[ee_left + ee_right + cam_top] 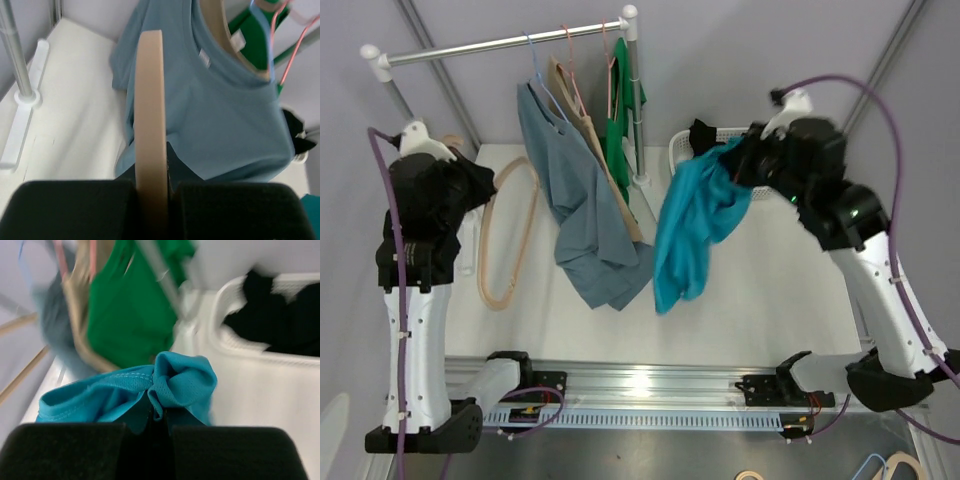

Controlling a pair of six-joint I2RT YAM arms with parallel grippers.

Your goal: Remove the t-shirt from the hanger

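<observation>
The teal t-shirt [698, 222] is hanging clear of any hanger, dangling from the right arm's fingers [70, 450], which are pinching a bunched fold of its fabric with no gap showing between them. It is hanging above the worktop [760, 290], just beside the white basket [678, 150]. The left arm's fingers [75, 210] are clamping the tan hanger [150, 125], a bare hoop that is leaning out over the left side, well apart from the shirt. Judging by how it is drooping in long folds, the shirt is behaving as a light, limp thing. It is probably offering no stiffness to push against and is likely swinging with any quick move. Its fine mesh knit is looking smooth, so a thin single layer may be prone to slipping. A gathered fold or a stitched edge such as the collar is looking like the safer hold. Its trailing hem is hanging close to the grey-blue shirt [582, 215] on the rail [510, 42] and may be at risk of catching there.
</observation>
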